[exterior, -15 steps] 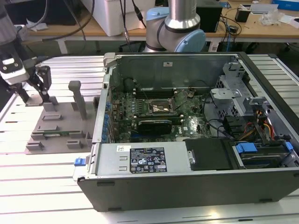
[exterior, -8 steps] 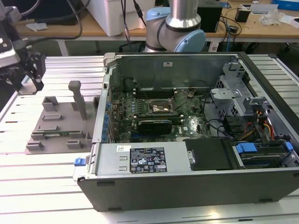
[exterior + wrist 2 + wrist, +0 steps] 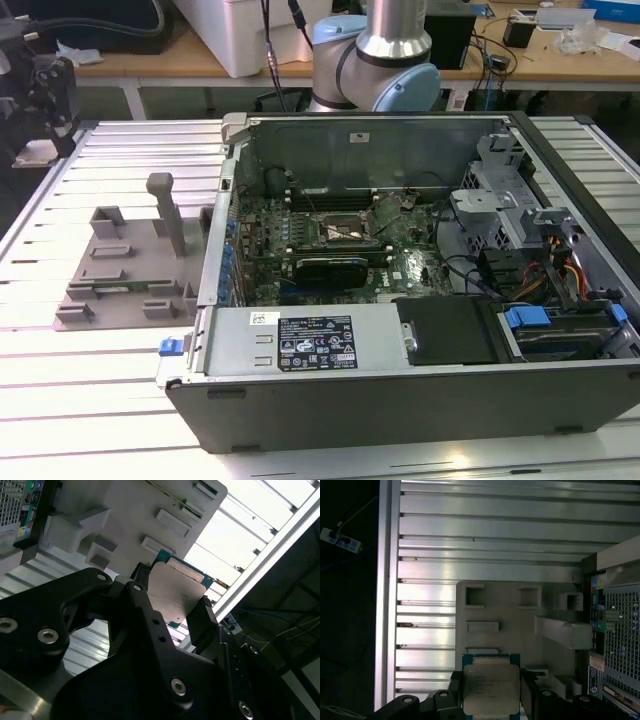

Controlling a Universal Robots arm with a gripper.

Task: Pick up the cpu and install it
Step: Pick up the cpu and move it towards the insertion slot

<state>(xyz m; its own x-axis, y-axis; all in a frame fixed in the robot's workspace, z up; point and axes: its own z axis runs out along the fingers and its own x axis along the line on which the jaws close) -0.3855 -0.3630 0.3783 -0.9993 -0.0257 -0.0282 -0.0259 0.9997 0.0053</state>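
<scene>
Silvery: one cpu [image 3: 491, 686] in one gripper [image 3: 174, 600]

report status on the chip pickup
pincer shut on chip, gripping two opposite edges. chip held above grey tray, not in socket yet. computer case wall stands between tray and board.

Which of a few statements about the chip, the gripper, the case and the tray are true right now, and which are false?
1. The computer case lies open, its inside showing. True.
2. The grey tray is inside the case. False: it lies on the slatted table, at the exterior view's left of the case.
3. The gripper is shut on the chip. True.
4. The chip sits in the motherboard socket. False: it is held between the gripper's fingers, outside the case, with the tray behind it in both wrist views.
</scene>
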